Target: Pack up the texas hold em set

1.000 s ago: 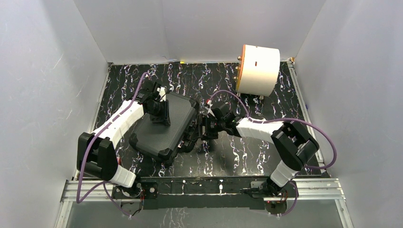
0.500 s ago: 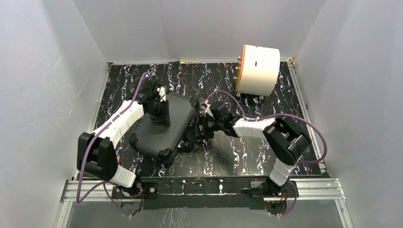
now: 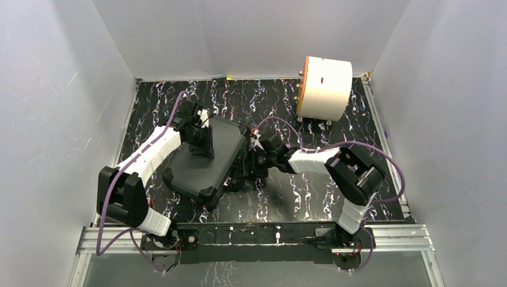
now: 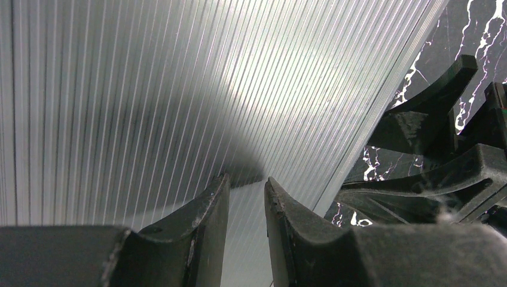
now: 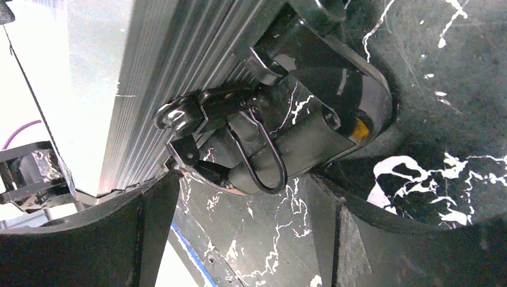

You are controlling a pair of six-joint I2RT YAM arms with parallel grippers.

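The black rugged case (image 3: 206, 170) lies closed on the marbled table, a little left of centre. Chips, buttons and card decks are not in view. My left gripper (image 3: 202, 146) rests on the ribbed lid (image 4: 149, 89); its jaws (image 4: 246, 182) stand a narrow gap apart with nothing between them. My right gripper (image 3: 250, 167) is at the case's right side, open and empty. In the right wrist view its fingers (image 5: 245, 197) stand just short of a black latch with a wire loop (image 5: 257, 149) on the case's ribbed side wall (image 5: 167, 72).
A large white cylinder with an orange face (image 3: 326, 88) stands at the back right. White walls enclose the table on three sides. A metal rail (image 3: 257, 236) runs along the near edge by the arm bases.
My right arm has reached further left, bringing its gripper up against the case's right side. The left arm and the case have not moved.
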